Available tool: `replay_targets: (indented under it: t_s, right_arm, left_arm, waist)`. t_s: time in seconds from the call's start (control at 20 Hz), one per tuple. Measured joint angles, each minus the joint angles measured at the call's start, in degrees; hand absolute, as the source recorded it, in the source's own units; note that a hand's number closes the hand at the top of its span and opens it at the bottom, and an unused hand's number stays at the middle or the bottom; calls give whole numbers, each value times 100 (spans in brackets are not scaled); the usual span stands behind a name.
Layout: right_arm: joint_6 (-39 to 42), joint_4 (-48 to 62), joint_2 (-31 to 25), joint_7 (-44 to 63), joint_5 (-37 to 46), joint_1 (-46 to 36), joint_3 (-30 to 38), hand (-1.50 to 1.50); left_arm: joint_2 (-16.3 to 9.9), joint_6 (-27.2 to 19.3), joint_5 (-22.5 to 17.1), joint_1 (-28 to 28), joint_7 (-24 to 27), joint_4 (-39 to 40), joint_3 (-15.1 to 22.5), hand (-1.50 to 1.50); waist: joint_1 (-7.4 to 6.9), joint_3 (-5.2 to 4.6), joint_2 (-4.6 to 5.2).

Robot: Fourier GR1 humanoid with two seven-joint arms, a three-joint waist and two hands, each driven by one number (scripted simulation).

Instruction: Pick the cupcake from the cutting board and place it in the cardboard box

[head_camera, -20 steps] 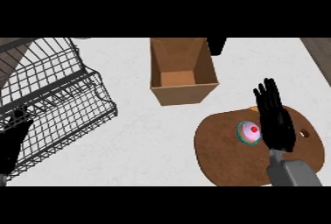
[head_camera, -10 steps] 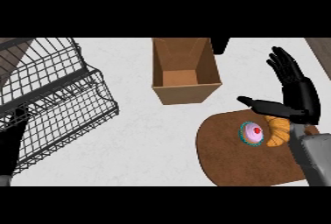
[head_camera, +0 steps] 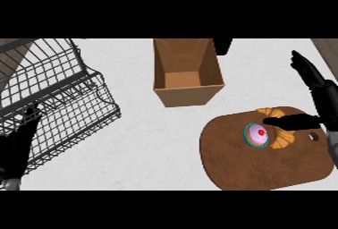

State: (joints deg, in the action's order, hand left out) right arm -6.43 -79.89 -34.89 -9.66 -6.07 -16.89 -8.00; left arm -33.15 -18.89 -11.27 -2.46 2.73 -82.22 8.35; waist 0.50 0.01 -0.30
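Note:
A cupcake (head_camera: 258, 135) with pink frosting, a red cherry and a teal wrapper sits on the round brown cutting board (head_camera: 264, 165) at the lower right. My right hand (head_camera: 318, 91) is open just right of it, fingers straight and pointing up, thumb stretched left and ending just above the cupcake. An open cardboard box (head_camera: 186, 71) stands at the top centre, nothing inside it. My left hand (head_camera: 16, 145) rests at the left edge, fingers up.
A croissant (head_camera: 280, 134) lies on the board right beside the cupcake, partly under my thumb. A black wire dish rack (head_camera: 49, 94) fills the left side. A dark object (head_camera: 223, 44) stands behind the box.
My right hand has moved right and farther from the cupcake. The cupcake, board and box stay put.

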Motion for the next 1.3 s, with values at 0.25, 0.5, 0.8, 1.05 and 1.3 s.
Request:
replay_targets:
  t_s: [0.25,0.5,0.8,1.05,1.3]
  right_arm:
    - [1015,-256,-1131,644,421,-101,-368,-150]
    - [2114,-685,-1898,1448,593,-178,-815,-150]
    - [2832,-1352,-1843,2682,644,-279,-1185,-150]
    - [2951,-1722,-1432,3473,974,-171,-1185,-150]
    - [3134,-1947,-1081,3861,1382,72,-1079,-150]
  left_arm:
    - [221,39,104,212,-156,-148,281,0]
    - [363,-6,215,336,-442,-353,479,0]
    - [590,-40,412,433,-483,-319,542,0]
    - [666,87,558,412,-562,-432,443,0]
    - [788,198,709,298,-705,-552,322,0]
  waist:
    - [39,-5,-1]
    - [-1,-11,1]
    - [-41,2,8]
    - [-52,8,11]
    - [-54,2,20]
